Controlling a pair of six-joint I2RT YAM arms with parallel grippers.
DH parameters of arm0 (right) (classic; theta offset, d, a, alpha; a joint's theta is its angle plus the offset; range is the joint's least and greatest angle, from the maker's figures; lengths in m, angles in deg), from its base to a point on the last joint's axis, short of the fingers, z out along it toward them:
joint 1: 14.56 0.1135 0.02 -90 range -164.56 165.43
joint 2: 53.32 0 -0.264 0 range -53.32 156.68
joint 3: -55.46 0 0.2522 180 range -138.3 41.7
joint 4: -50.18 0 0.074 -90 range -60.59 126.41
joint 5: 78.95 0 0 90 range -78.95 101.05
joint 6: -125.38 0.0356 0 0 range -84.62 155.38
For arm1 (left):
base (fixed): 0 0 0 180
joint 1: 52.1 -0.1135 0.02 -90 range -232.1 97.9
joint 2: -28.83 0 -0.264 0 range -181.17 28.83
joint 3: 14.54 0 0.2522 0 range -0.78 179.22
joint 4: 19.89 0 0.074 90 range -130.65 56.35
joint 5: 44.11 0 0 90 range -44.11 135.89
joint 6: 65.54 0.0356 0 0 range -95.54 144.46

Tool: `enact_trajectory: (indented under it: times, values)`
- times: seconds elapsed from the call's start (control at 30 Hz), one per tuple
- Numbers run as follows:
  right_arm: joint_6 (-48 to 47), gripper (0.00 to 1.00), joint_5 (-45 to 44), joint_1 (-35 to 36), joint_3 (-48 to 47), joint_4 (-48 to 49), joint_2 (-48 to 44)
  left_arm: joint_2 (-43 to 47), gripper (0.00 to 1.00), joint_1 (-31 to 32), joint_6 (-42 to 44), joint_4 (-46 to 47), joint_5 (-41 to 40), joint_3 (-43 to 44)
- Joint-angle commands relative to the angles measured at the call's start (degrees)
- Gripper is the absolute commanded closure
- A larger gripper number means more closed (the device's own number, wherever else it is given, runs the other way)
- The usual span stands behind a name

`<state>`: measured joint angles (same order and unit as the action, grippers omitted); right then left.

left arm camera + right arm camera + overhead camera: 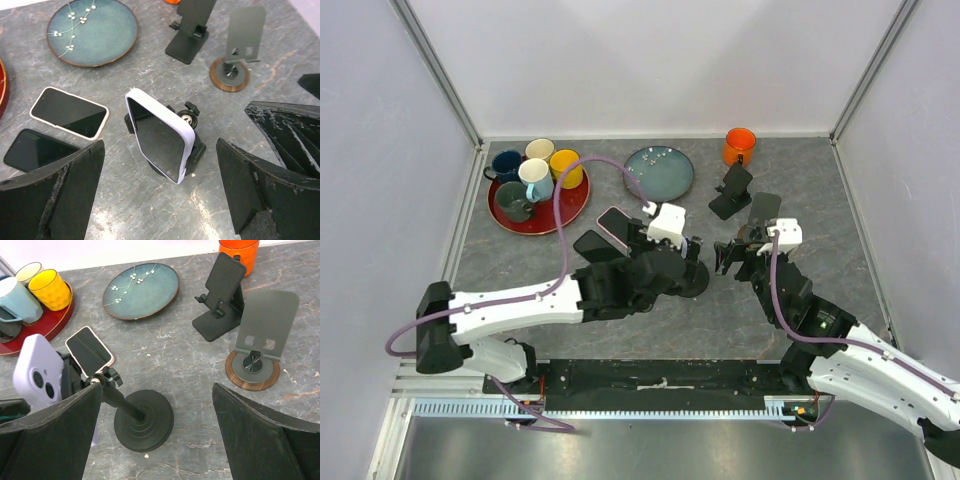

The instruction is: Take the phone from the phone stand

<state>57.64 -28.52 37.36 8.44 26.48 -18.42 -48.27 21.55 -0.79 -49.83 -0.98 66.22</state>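
Grey marbled tabletop ran under everything. At far left, the red tray of mugs and a cream-cased phone lying flat played no part. The white-cased phone sat tilted in the black phone stand, ahead of the spread fingers of the left gripper and touching neither. The approach was still under way. Next, I judged, the jaws had to close on the phone's edges and lift it free. The right gripper hung wide open facing the stand's base, perhaps to brace it. Overhead, the left wrist hid the phone, and the clamp's hold was unclear.
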Motion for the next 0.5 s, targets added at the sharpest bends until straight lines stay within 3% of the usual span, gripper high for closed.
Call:
enact_trajectory:
  times: [0.0, 0.47]
  values:
    - [-0.3, 0.02, -3.7, 0.1, 2.7, 4.5, -1.2, -4.4, 0.02, 1.2, -1.8, 0.6, -10.4, 3.5]
    - [-2.2, 0.02, -2.8, 0.0, 9.7, 8.5, -5.4, -15.3, 0.12, 1.1, -3.3, -2.7, -15.9, 9.9]
